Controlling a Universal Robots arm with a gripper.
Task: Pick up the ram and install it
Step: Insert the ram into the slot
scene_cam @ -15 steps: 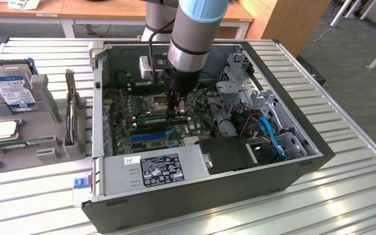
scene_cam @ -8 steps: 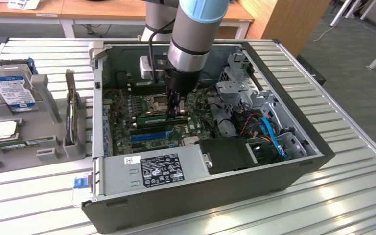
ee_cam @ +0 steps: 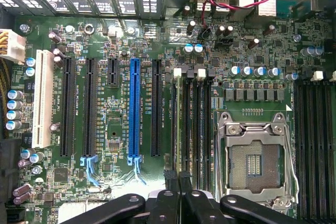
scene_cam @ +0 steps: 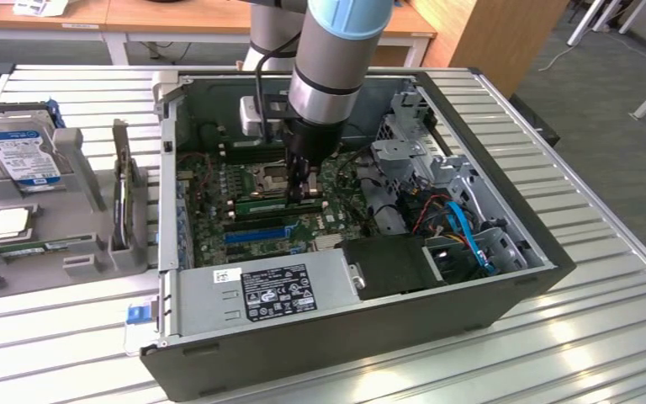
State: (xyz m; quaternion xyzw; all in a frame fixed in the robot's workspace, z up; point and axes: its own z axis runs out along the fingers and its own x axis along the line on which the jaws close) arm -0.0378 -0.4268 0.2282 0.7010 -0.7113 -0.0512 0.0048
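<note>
The ram (scene_cam: 262, 204) is a thin green stick lying along the memory slots on the motherboard, inside the open computer case (scene_cam: 525, 278). My gripper (scene_cam: 300, 195) reaches straight down into the case and is shut on the stick's upper edge near its middle. In the wrist view the ram (ee_cam: 179, 129) shows edge-on, in line with a slot beside the empty processor socket (ee_cam: 254, 161). There the black fingertips of the gripper (ee_cam: 177, 179) pinch it from both sides. Whether the stick is fully seated I cannot tell. A second green stick (scene_cam: 31, 247) lies in the grey tray (scene_cam: 87, 261).
The tray at the exterior view's left also carries a hard drive (scene_cam: 14, 151) and a square silver chip (scene_cam: 9, 221). A blue expansion slot (ee_cam: 134, 108) runs parallel to the memory slots. The power supply (scene_cam: 267, 290), drive cage (scene_cam: 413, 160) and blue cables (scene_cam: 469, 236) crowd the case.
</note>
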